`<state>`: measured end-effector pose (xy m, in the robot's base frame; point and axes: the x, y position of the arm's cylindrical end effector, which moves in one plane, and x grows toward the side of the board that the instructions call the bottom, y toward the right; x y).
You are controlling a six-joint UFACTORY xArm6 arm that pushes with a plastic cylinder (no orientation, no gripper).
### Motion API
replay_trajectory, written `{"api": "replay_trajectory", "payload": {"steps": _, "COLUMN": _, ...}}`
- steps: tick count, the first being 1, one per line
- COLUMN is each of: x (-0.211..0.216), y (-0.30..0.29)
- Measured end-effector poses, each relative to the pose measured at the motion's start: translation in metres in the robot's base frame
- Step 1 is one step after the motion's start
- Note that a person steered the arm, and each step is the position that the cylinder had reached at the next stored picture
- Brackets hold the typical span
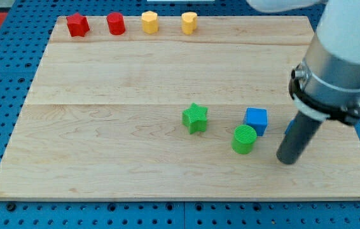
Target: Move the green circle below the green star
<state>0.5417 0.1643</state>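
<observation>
Since the tip (287, 159) sits on the board just to the view's right of the green circle (244, 139), with a small gap between them, the obvious worry is the push angle. The green circle is lower and to the right of the green star (195, 117), and the blue cube (256, 121) is right up against the circle's upper right edge, maybe touching it. A straight shove toward the view's left probably sends the circle roughly where it belongs, under the star, but if the rod comes in a bit high it could clip the blue cube and drag that along too, or roll the circle off-line and up into the star, knocking the star out of place. There's no claw here to be released or clenched, just a plain rod, so nothing is gripped. No containers either; the red and yellow blocks along the view's top edge just sit on the bare wooden board (103, 146).
</observation>
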Motion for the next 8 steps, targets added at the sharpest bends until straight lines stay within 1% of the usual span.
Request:
{"api": "replay_trajectory", "payload": {"steps": 1, "x": -0.037, "y": -0.016}}
{"api": "replay_trajectory", "payload": {"steps": 3, "x": -0.027, "y": -0.036}}
{"api": "replay_trajectory", "payload": {"steps": 4, "x": -0.014, "y": -0.044}}
{"api": "replay_trajectory", "payload": {"steps": 5, "x": 0.014, "y": -0.044}}
{"api": "replay_trajectory", "payload": {"steps": 6, "x": -0.008, "y": -0.084}}
{"api": "replay_trajectory", "payload": {"steps": 7, "x": -0.002, "y": -0.076}}
{"api": "replay_trajectory", "payload": {"steps": 8, "x": -0.009, "y": -0.076}}
